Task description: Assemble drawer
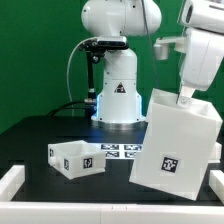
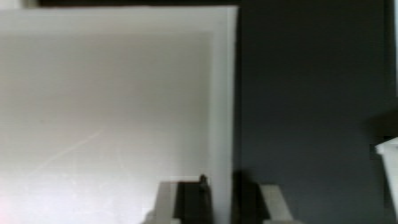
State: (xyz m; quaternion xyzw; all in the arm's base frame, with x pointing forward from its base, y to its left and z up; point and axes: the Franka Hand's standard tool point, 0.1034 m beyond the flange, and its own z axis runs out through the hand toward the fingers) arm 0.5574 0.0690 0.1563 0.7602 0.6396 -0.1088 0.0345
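The drawer (image 1: pixel 75 157) is a small white open-top box with tag markers on its sides. It stands on the black table at the exterior view's left, well apart from my gripper. My gripper (image 1: pixel 185 97) is shut on the top wall of a large tall white box (image 1: pixel 172 140) with a tag marker and holds it tilted at the exterior view's right. In the wrist view the large box's white wall (image 2: pixel 107 100) fills most of the picture, and its edge runs between my gripper's (image 2: pixel 231 205) dark fingers (image 2: pixel 183 205). The drawer is out of the wrist view.
The marker board (image 1: pixel 122 150) lies flat between the drawer and the large box. The arm's white base (image 1: pixel 118 95) stands behind it. White rails (image 1: pixel 10 180) border the table at the front and side. A white corner (image 2: pixel 388 160) shows at the wrist view's edge.
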